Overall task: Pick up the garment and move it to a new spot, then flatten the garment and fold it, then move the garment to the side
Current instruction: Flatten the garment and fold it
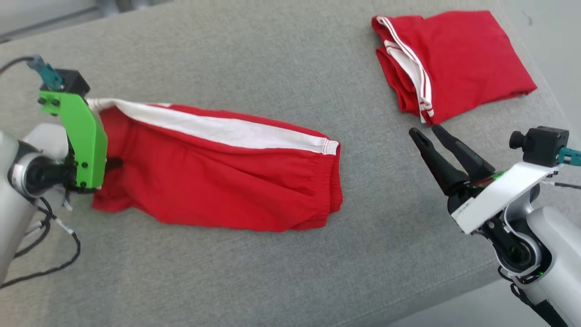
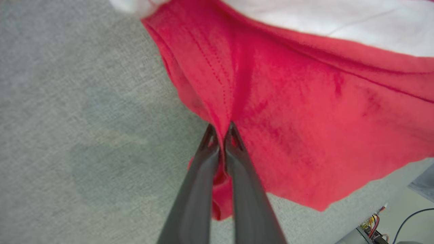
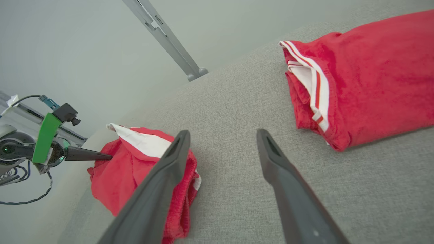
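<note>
The garment (image 1: 218,177) is a pair of red shorts with a broad white side stripe, lying lengthwise on the grey padded surface (image 1: 272,59). My left gripper (image 1: 113,163) is at its left end, shut on a pinched ridge of the red cloth. The left wrist view shows the two fingers (image 2: 221,130) pressed together with the garment (image 2: 305,118) caught between them. My right gripper (image 1: 425,131) hovers open and empty to the right of the garment. In the right wrist view its fingers (image 3: 223,134) stand wide apart, with the garment (image 3: 135,169) and the left gripper (image 3: 108,156) beyond.
A second red garment (image 1: 454,63), folded, with white-striped trim, lies at the back right, just beyond my right gripper; it also appears in the right wrist view (image 3: 366,74). The surface ends at the lower right (image 1: 454,290). A metal bar (image 3: 169,37) stands behind.
</note>
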{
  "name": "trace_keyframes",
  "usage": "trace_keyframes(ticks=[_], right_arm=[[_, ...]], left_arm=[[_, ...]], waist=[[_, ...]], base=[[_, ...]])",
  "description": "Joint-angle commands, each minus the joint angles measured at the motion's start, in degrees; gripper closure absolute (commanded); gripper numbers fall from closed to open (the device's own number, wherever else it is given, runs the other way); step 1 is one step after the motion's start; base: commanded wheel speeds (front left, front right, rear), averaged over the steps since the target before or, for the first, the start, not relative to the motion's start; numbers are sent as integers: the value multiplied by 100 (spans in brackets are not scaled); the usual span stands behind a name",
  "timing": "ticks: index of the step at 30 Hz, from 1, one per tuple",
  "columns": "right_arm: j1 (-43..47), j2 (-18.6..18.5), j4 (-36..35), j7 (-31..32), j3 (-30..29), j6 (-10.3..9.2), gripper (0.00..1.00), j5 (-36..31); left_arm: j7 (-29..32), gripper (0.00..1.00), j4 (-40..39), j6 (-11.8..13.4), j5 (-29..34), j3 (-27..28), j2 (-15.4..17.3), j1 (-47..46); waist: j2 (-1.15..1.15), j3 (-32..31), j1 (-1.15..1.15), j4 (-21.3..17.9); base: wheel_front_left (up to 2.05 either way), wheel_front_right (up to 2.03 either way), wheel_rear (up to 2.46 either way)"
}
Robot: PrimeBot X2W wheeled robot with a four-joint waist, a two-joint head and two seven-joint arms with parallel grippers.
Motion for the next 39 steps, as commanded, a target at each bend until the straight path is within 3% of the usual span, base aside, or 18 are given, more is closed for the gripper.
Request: trace_keyframes(ticks=[1,9,18,19,21,26,29,39], right_arm=[[137,-7,39,55,4,0,0,1],[344,27,100,216,-52,0,0,10],[538,65,80,250,-215,0,0,-65],[569,81,84,246,-230,0,0,-77],[592,118,99,201,-274,0,0,-113],[713,232,102,-118,-415,0,0,-383],[744,286,210,-254,-558,0,0,-699],[949,814,448,-519,-1236,0,0,-1830]], left_arm=[[40,100,-42,38,-105,3,49,161],[211,100,-406,213,-298,-111,247,832],[-14,100,-703,580,-503,28,506,1449],[-81,62,-708,608,-481,36,518,1506],[-169,0,-701,636,-489,37,531,1623],[-587,0,-766,591,-388,102,513,1764],[-979,0,-927,506,-190,144,662,1789],[-3530,0,-1595,1048,914,516,870,2205]], waist=[[0,-461,0,406],[0,-967,0,832],[0,-1141,0,968],[0,-1155,0,976],[0,-1181,0,993],[0,-1357,0,1117],[0,-1480,0,1213],[0,-1848,0,1532]], base=[[0,0,0],[0,0,0],[0,0,0],[0,0,0],[0,0,0],[0,0,0],[0,0,0],[0,0,0]])
